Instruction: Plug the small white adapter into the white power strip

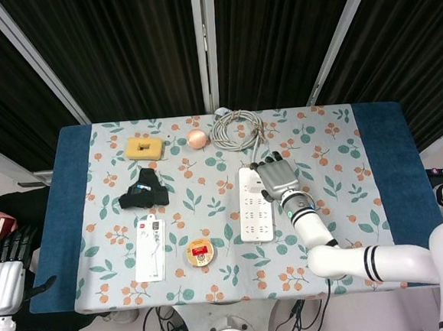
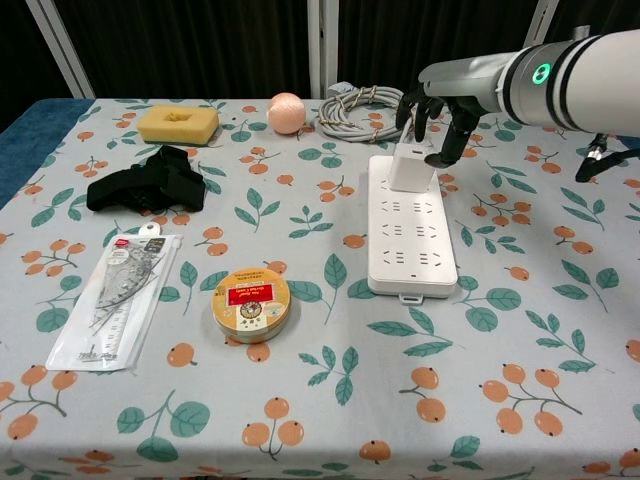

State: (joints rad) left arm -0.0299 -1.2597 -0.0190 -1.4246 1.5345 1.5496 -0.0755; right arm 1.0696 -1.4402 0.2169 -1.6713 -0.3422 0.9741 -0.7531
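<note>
We saw adapter [image 2: 407,168] seated at far end of power strip [image 2: 411,224]. R hand [image 2: 440,110] hung just above it, fingers spread, released; L hand [image 1: 2,268] sat off table's [image 1: 61,224] left edge, grip unclear.

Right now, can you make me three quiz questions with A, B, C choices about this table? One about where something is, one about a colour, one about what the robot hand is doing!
1. Where is the adapter?
A. on the power strip's far end
B. beside the sponge
C. on the round tin

2. What colour is the sponge?
A. blue
B. yellow
C. white

3. What is the right robot hand doing?
A. gripping the cable
B. holding the ball
C. open above the adapter

Answers: 1 A, the adapter stands on the strip's far end. 2 B, it looks yellow. 3 C, the fingers are spread and hold nothing.
</note>
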